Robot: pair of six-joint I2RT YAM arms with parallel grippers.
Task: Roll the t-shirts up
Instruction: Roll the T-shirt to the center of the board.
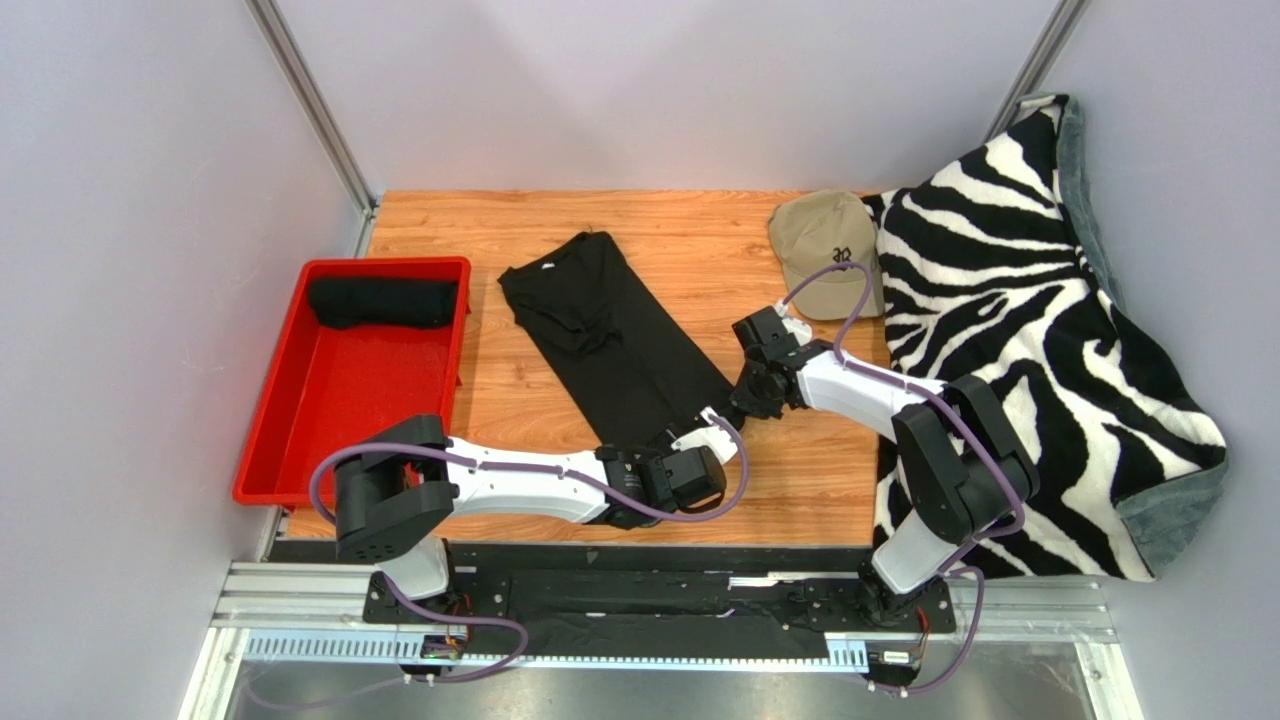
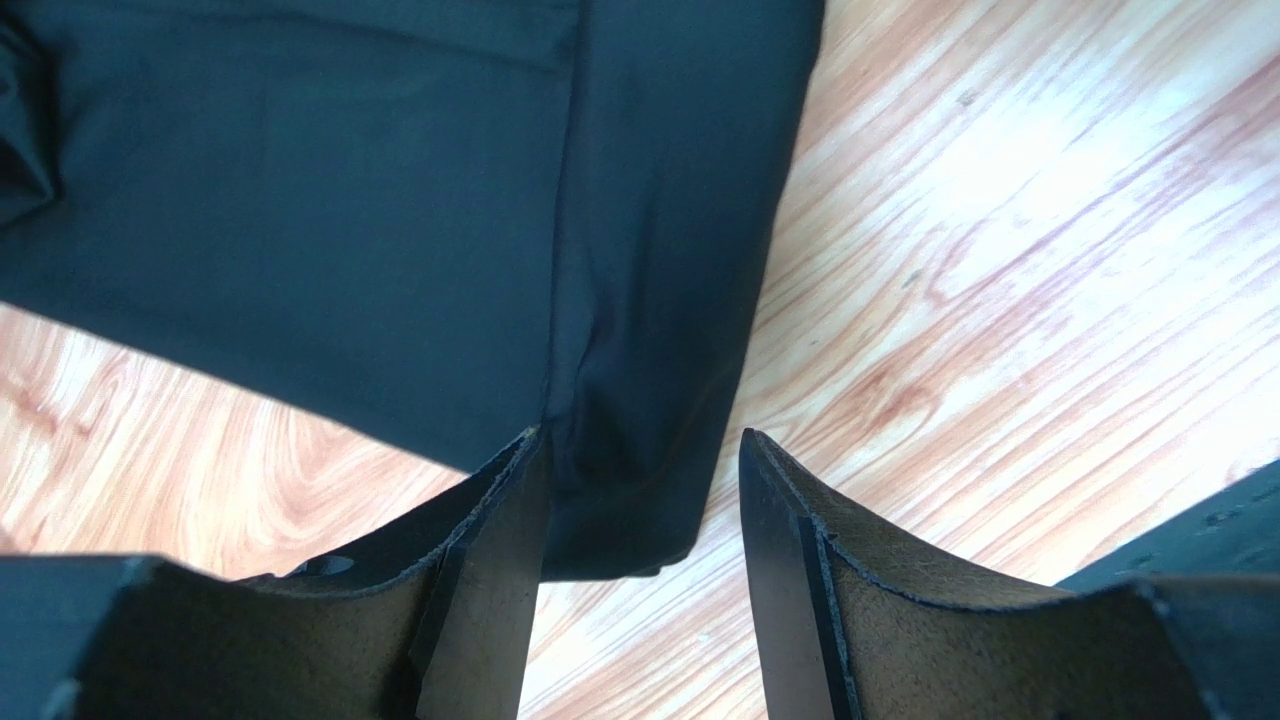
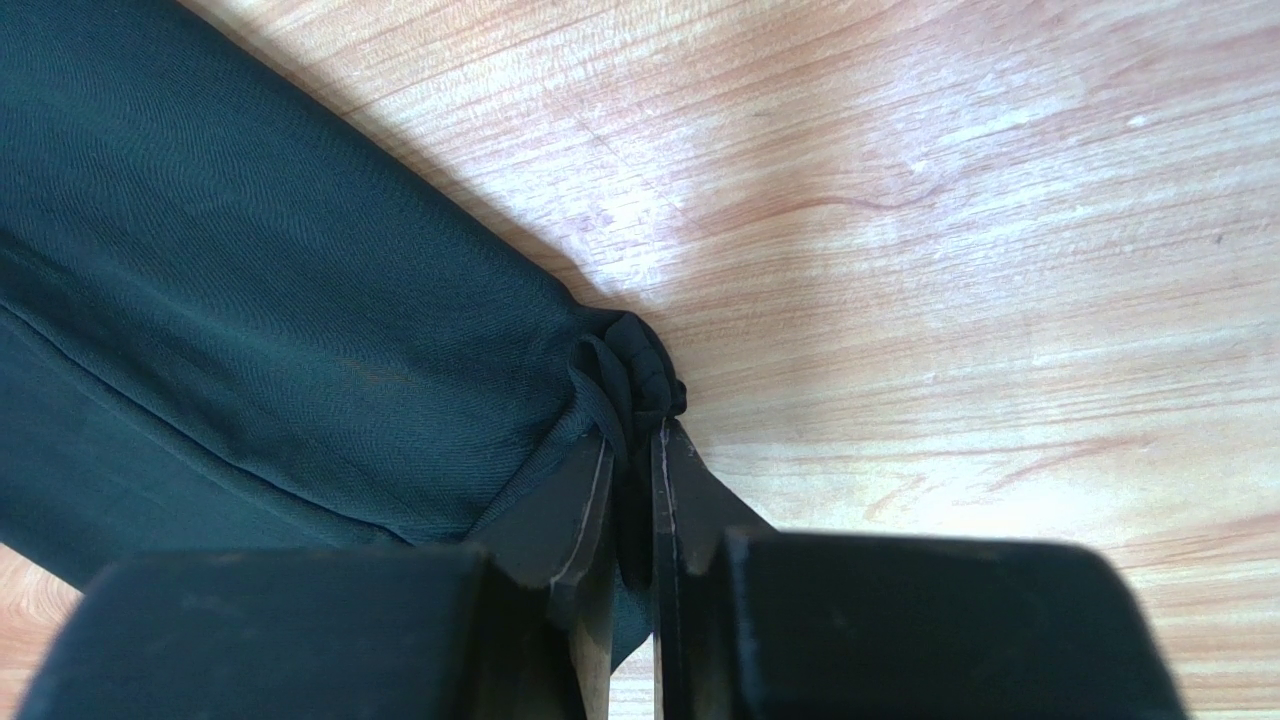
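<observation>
Left tool, right tool hide t-shirt near hem overhead; right pinches corner.

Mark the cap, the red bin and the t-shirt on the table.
tan cap [image 1: 824, 243]: top view, on its crown.
red bin [image 1: 353, 402]: top view, on its bare floor.
folded t-shirt [image 1: 613, 333]: top view, mid-body.

1. Black t-shirts, two: one folded t-shirt, lying flat, and one rolled t-shirt
2. Red tray, one
3. Tan cap, one
4. Zebra-striped blanket, one
5. Wooden table, one
6. Two-finger grippers, two: left gripper and right gripper
</observation>
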